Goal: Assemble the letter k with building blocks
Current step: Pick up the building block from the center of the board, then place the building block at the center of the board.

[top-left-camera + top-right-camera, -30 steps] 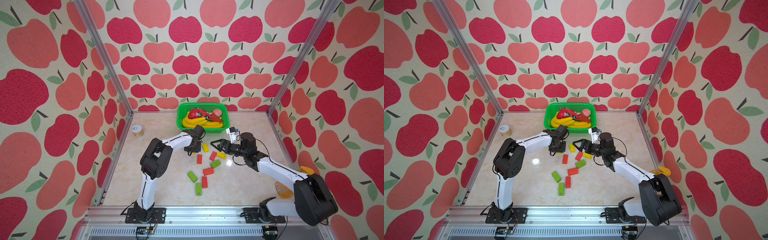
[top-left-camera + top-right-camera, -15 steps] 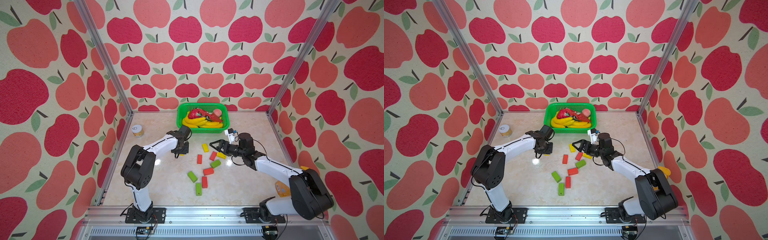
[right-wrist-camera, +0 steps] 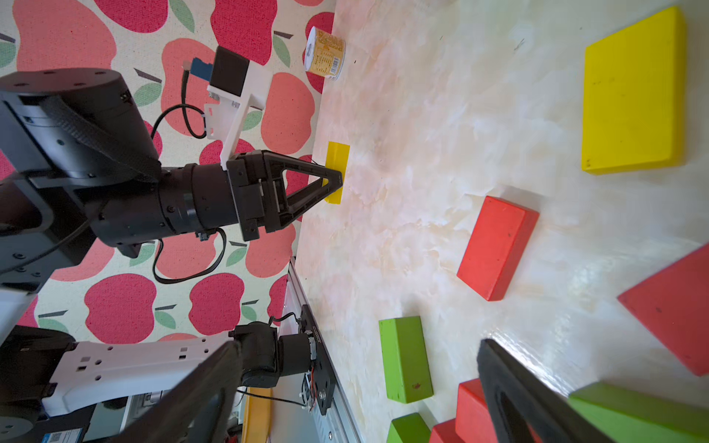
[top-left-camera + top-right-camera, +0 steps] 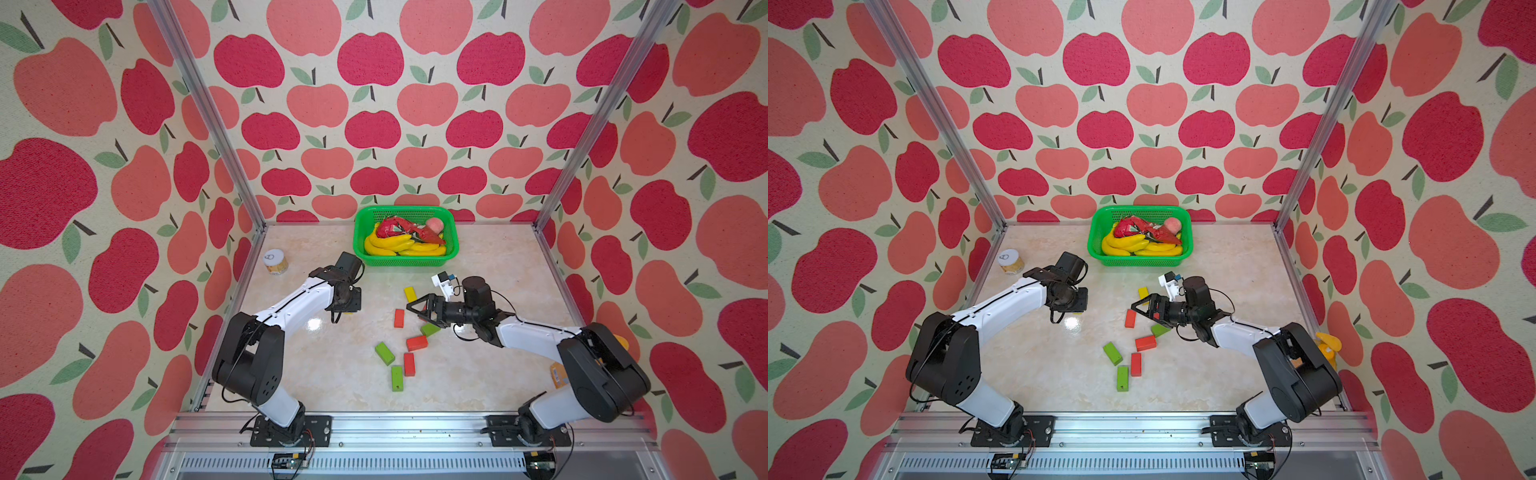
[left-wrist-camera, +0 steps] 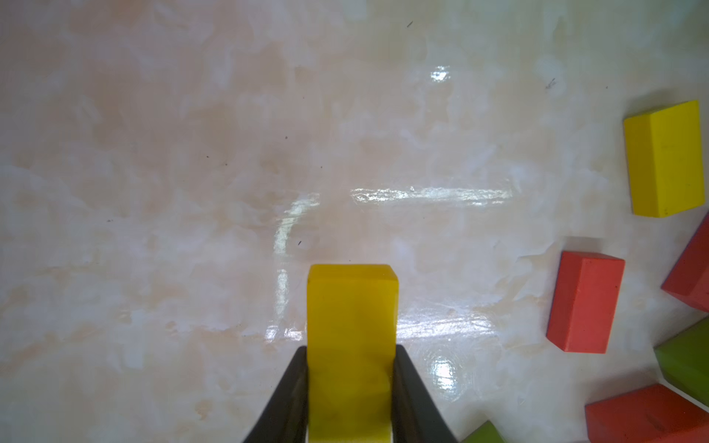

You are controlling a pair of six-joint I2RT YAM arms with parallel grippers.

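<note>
Tabletop (image 4: 332,374) stretches open left of the scattered building blocks (image 4: 416,343). There the left gripper (image 5: 350,349) clamps a yellow block (image 5: 351,307). The right gripper (image 4: 419,312) gapes wide over the cluster. At the back edge, a green basket (image 4: 405,261) holds bananas (image 4: 390,245).

We see bright, even light; glare streaks the worktop (image 5: 429,193); building blocks (image 5: 585,303) cast faint shadows; wrist-view corners seem soft.

Lab test cell: aluminium frame (image 4: 210,120), apple-print walls (image 4: 374,124).
</note>
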